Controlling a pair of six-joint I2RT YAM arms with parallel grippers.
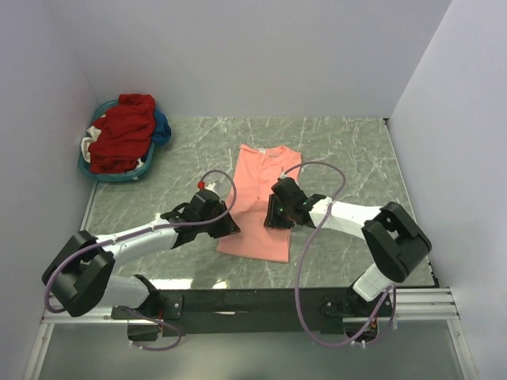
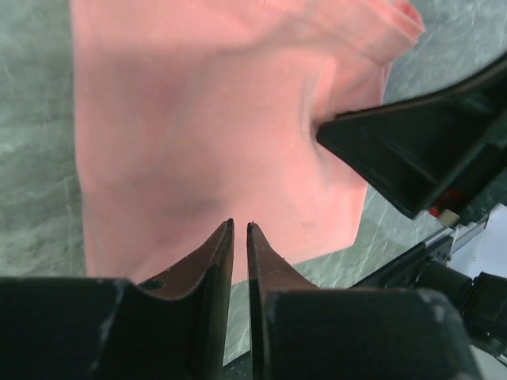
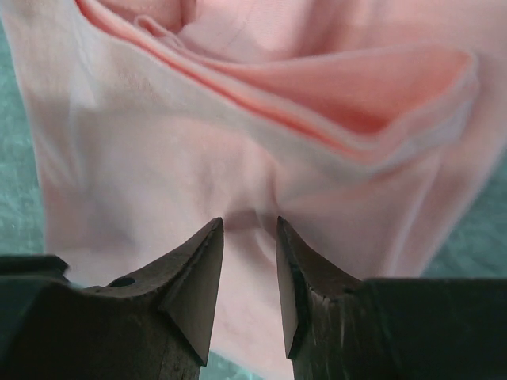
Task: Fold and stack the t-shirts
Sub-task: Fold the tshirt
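Both grippers [image 2: 240, 226] [image 3: 249, 223] at t-shirt [image 1: 257, 178] — right one still part open.

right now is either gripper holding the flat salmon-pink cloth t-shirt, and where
Right gripper, still part open, straddles a pucker of the salmon-pink t-shirt near its right edge, mid-length. Left gripper sits nearly shut at the left edge; a hold there cannot be told.

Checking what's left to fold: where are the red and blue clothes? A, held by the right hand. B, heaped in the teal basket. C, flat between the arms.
B: the red and blue clothes sit heaped in the teal basket at the far left corner; only the pink t-shirt lies flat.
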